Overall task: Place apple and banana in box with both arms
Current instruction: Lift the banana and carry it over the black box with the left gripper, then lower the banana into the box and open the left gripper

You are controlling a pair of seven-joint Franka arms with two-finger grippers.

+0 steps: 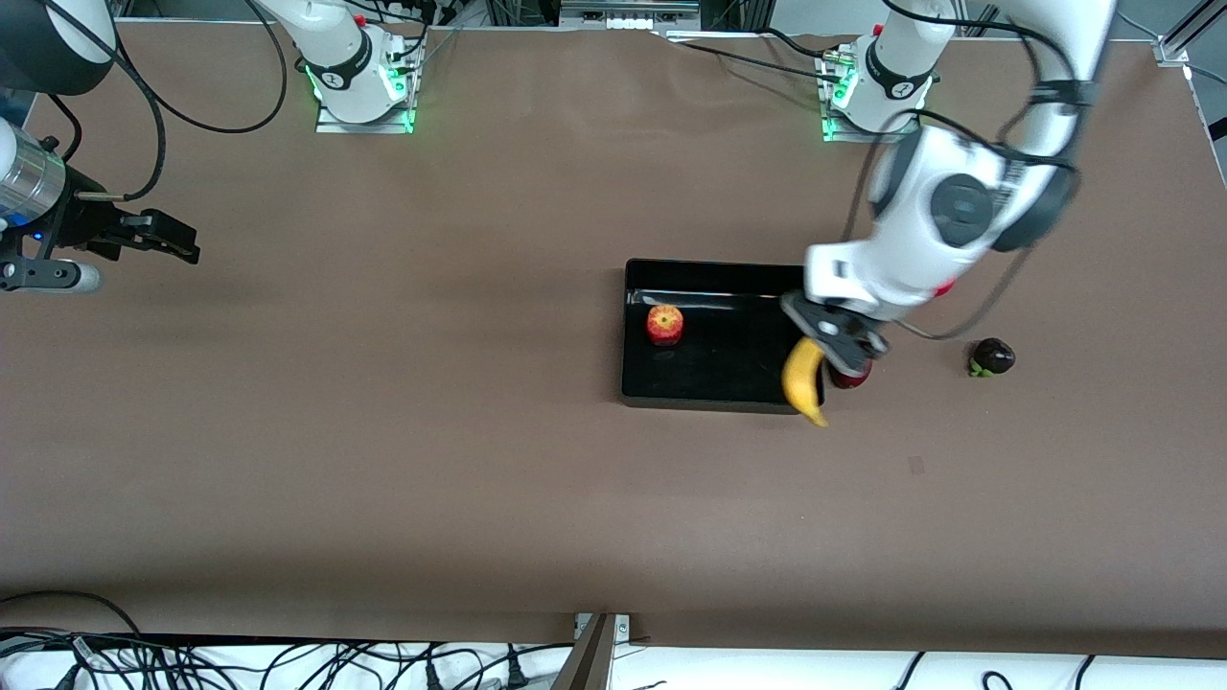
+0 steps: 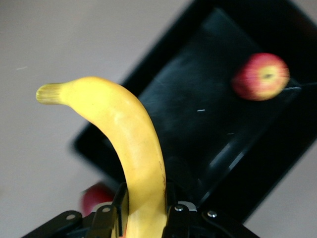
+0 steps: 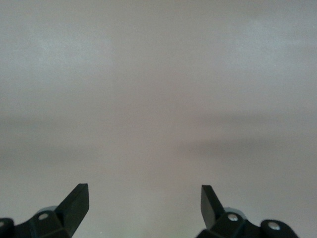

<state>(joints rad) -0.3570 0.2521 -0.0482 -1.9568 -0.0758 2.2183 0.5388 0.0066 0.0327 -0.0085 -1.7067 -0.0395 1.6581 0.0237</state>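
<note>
My left gripper (image 1: pixel 832 347) is shut on the yellow banana (image 1: pixel 803 381) and holds it over the corner of the black box (image 1: pixel 709 395) that lies toward the left arm's end and nearer the front camera. In the left wrist view the banana (image 2: pixel 130 144) runs up between my fingers above the box (image 2: pixel 198 114). The red and yellow apple (image 1: pixel 664 325) lies in the box, toward the right arm's end; it also shows in the left wrist view (image 2: pixel 261 76). My right gripper (image 1: pixel 168 240) is open and empty, waiting over bare table (image 3: pixel 158 99) at the right arm's end.
A round red fruit (image 1: pixel 851 375) sits on the table just beside the box, partly under my left gripper; it shows in the left wrist view (image 2: pixel 96 197) too. A dark purple fruit (image 1: pixel 992 357) lies farther toward the left arm's end.
</note>
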